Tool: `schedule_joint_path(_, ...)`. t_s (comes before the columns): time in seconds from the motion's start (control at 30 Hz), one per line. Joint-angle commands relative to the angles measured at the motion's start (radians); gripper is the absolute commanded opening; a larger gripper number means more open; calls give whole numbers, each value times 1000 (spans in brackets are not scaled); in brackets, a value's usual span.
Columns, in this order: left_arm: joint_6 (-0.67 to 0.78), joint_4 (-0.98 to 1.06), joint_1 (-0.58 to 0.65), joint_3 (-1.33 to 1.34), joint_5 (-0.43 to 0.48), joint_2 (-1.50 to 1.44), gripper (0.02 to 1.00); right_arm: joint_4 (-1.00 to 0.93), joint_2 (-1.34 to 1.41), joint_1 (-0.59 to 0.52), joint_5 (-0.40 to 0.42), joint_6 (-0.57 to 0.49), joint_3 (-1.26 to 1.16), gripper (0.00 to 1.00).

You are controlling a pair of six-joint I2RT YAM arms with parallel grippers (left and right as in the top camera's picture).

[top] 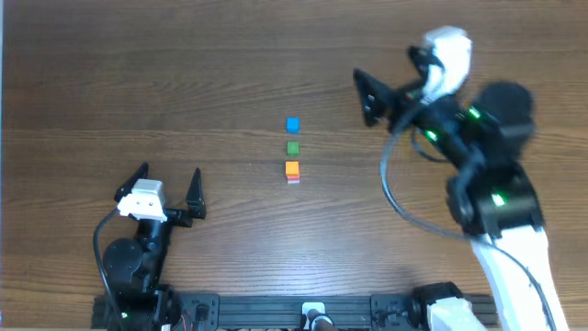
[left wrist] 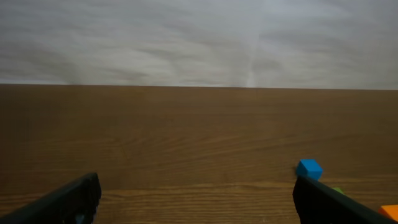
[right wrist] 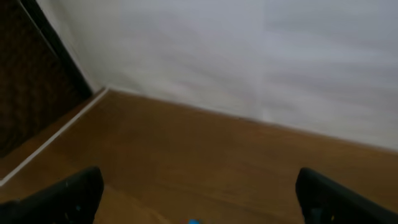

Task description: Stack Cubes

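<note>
Wood-grain brown covers the whole table [top: 92, 74], and beyond its far edge stands a pale, plain wall [left wrist: 186, 37]. Near the middle of the table, three small cubes sit in a short row running from 12 o'clock to 6 o'clock, with narrow gaps between them. The blue cube [top: 292, 125] is farthest from the arm bases, the green cube [top: 293, 147] is in the middle, and the orange cube [top: 292, 168] is nearest. A thin pinkish sliver [top: 293, 179] shows at the orange cube's 6 o'clock edge, and from where I stand I cannot tell what it is. The left gripper [top: 168, 188] sits at about 8 o'clock from the row and well apart from it. Its two dark fingers are spread wide and hold nothing. From its wrist camera the blue cube lies just beyond one fingertip, with the green and orange cubes partly hidden behind that finger. The right gripper [top: 366, 99] is at roughly 2 o'clock from the cubes and also well apart from them. Its jaws are parted too and hold nothing, and the arm behind it bends back toward 5 o'clock.
</note>
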Motion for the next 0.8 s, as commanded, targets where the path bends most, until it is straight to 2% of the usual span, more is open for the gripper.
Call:
schedule_joint_path(0.03, 15, -1, 5, -5, 10, -7, 1000, -55, 187, 152, 196, 6, 100, 993)
schedule_joint_path(0.1, 15, -1, 5, -5, 10, -7, 1000, -85, 277, 214, 254, 7, 138, 991)
schedule_joint_path(0.27, 15, -1, 5, -5, 10, -7, 993, -101, 459, 325, 326, 53, 173, 991)
schedule_joint_path(0.4, 15, -1, 5, -5, 10, -7, 1000, -105, 549, 369, 368, 96, 173, 991)
schedule_joint_path(0.53, 15, -1, 5, -5, 10, -7, 996, -124, 655, 394, 370, 112, 177, 993)
schedule_joint_path(0.8, 15, -1, 5, -5, 10, -7, 998, -318, 790, 422, 371, 111, 266, 991)
